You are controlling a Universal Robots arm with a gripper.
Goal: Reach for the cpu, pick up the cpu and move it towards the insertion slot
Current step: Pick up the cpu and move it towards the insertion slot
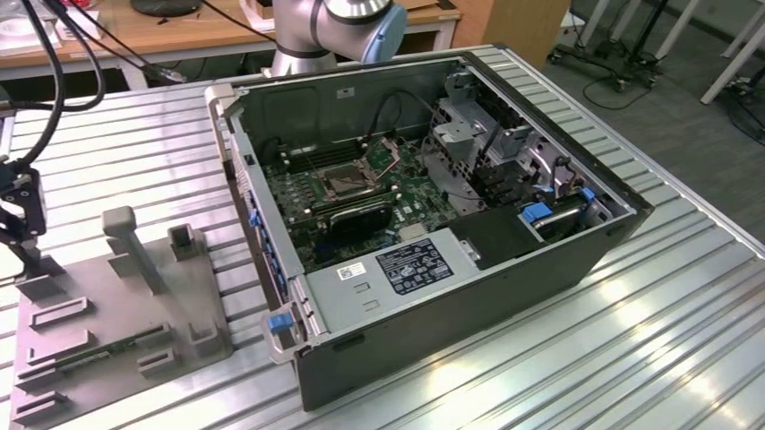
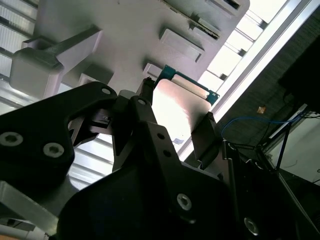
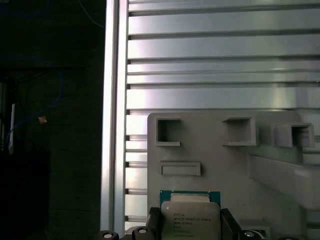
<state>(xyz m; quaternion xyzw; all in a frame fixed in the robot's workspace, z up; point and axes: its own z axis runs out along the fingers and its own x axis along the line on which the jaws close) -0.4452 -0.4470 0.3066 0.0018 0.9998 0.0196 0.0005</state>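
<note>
Exterior view: hand (image 1: 30, 255) is down over the grey fixture tray (image 1: 120, 358), which lies near the bench (image 1: 669, 349) edge on the exterior view's left. Open pc case (image 1: 478, 296) takes up the bench's middle. Insertion slot (image 1: 339, 184) sits on the board inside it, dark centre w/ silver frame, looks empty. Hand and slot are well apart, w/ the case wall between them.

Second wrist view: hand (image 2: 177, 107) has its two fingers (image 2: 205, 137) against opposite edges of the cpu (image 2: 180, 112), pinching it. Pale metal top faces the camera, green edge showing. Tray (image 2: 125, 30) is right behind the chip.

First wrist view: same grip, cpu (image 3: 190, 215) between the fingers (image 3: 227, 225), at the tray's (image 3: 210, 150) side nearest the bench edge. Can't tell if the chip is off the tray or resting in its seat.

Progress, as I judge it: reach done, grasp made or abt made. Lift unclear, carry to the slot not begun.
</note>
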